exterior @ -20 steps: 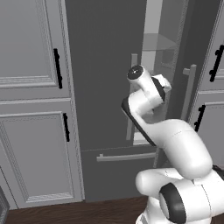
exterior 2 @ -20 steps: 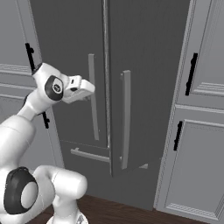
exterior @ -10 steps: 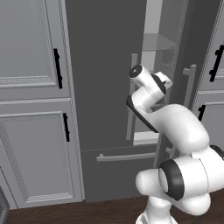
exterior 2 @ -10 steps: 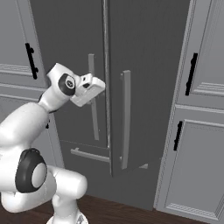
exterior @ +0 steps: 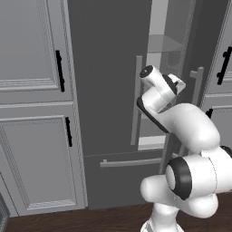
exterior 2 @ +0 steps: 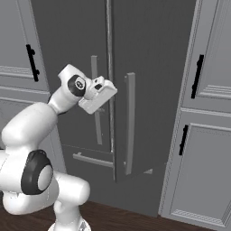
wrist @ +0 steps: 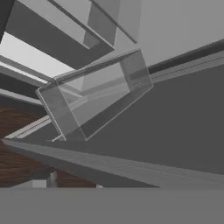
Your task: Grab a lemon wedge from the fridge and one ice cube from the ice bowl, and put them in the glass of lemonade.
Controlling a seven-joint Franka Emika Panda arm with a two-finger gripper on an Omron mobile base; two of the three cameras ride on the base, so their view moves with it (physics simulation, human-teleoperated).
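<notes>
The white arm bends up from its base and reaches forward at about chest height. The gripper (exterior 2: 108, 90) points ahead and a bit down. Its jaws are spread wide and hold nothing.

A home kitchen, rendered rather than photographed: tall dark grey fridge (exterior 2: 149, 90) with long vertical bar handles (exterior 2: 130, 122) and a bottom drawer bar (exterior: 131, 161), built in between light grey panelled cabinets (exterior: 31, 136) with short black handles (exterior: 59, 70). Dark wood plank floor (exterior: 90, 219) below, clear shelves (exterior: 165, 43) glimpsed through the fridge's open door.
</notes>
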